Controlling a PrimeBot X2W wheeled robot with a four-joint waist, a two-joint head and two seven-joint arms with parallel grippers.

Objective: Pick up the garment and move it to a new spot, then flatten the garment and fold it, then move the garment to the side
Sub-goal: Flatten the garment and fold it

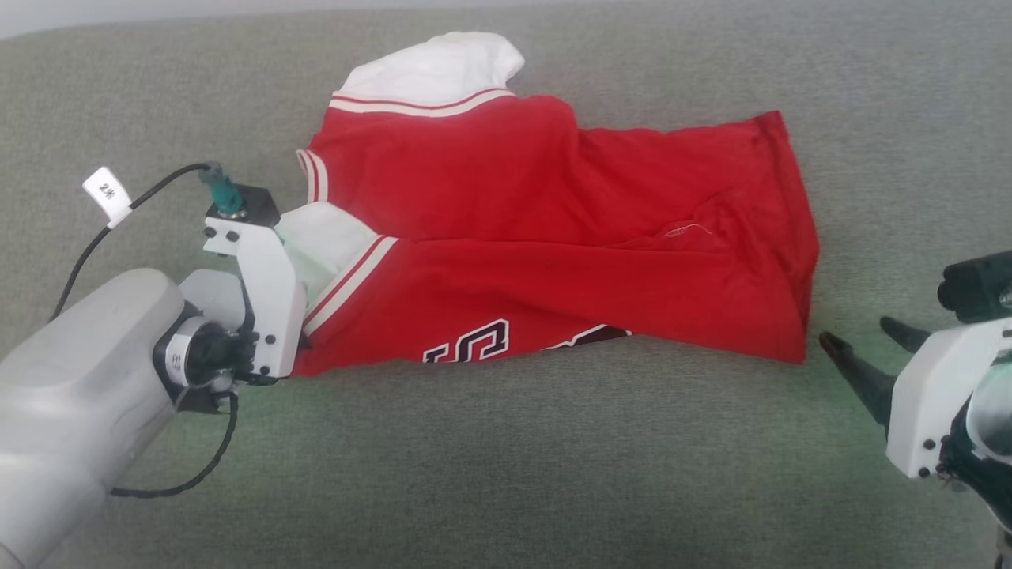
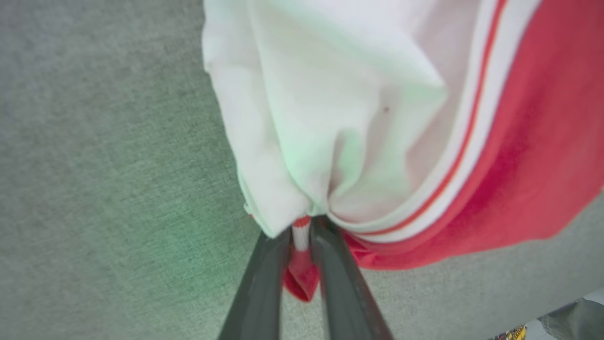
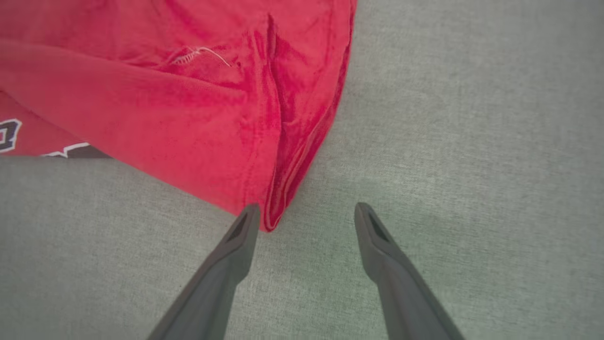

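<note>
The garment (image 1: 553, 237) is a red shirt with white sleeves and striped trim, lying crumpled on a grey fabric surface (image 1: 506, 474). Black white-outlined lettering shows along its near edge. My left gripper (image 1: 303, 338) is at the garment's left end, mostly hidden behind its own white wrist body. In the left wrist view the left gripper (image 2: 302, 227) is shut on a bunch of white sleeve and striped trim of the garment (image 2: 377, 118). My right gripper (image 1: 858, 332) stands open just off the garment's near right corner. In the right wrist view the right gripper (image 3: 306, 208) holds nothing, its left fingertip near the garment's (image 3: 165, 94) hem corner.
The grey fabric surface spreads wide in front of and to the right of the garment. A black cable with a white tag (image 1: 107, 194) loops from my left wrist. The surface's edge (image 2: 566, 307) shows at the lower right of the left wrist view.
</note>
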